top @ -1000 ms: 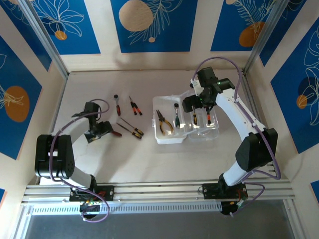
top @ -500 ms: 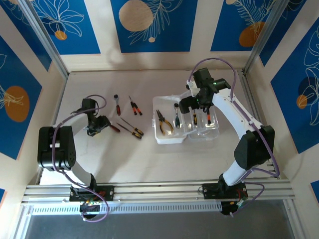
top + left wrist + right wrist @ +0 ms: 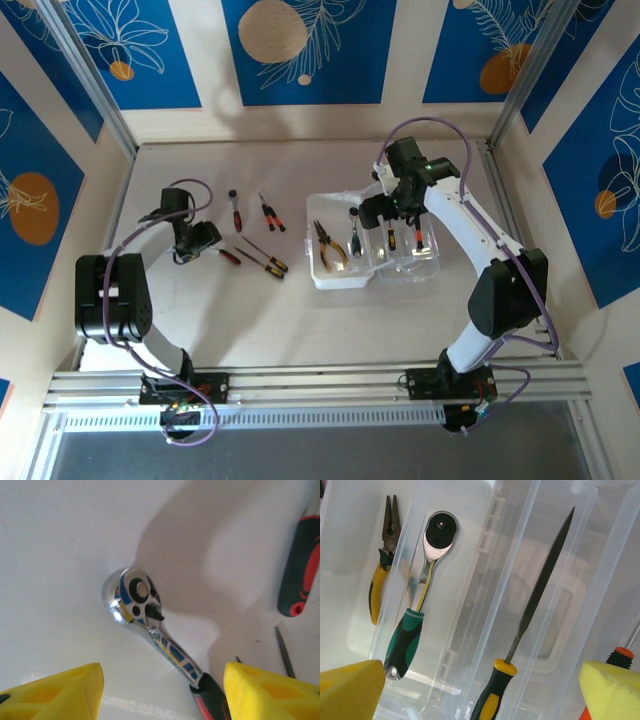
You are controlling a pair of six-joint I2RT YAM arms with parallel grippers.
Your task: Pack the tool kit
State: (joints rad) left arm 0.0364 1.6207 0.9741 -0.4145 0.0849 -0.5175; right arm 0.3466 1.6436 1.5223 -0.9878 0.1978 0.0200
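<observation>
So, the tool kit (image 3: pixel 345 281) is found open on the right half of the worktop (image 3: pixel 300 330), closer to the right edge than the left, with both clear halves laid flat side by side. In its left half the yellow-handled pliers (image 3: pixel 379 580) and a green-handled ratchet (image 3: pixel 412 630) are laid next to each other. In the right half a black-and-yellow-handled file (image 3: pixel 542 585) and an orange-handled screwdriver (image 3: pixel 619 655) can be seen. The right gripper (image 3: pixel 480 687) is held just above the case, fingers (image 3: pixel 350 687) spread wide, nothing pinched between them.

Over on the left half the loose stuff is scattered. A pair of red-and-black screwdrivers (image 3: pixel 268 212) is set toward the far edge, and a pair of yellow-handled screwdrivers (image 3: pixel 262 258) a bit nearer the near edge. The left gripper (image 3: pixel 197 243) is placed just left of them.

From its wrist camera a chrome ratchet (image 3: pixel 135 597) with a red-and-black handle is seen lying on the worktop. Its handle runs down between the yellow fingertips (image 3: pixel 55 692), right up against the one at the right of that view. The jaws are set partly apart, with a clear gap on the handle's other side, so nothing is clamped. Whether the handle is actually touched can't be told.
</observation>
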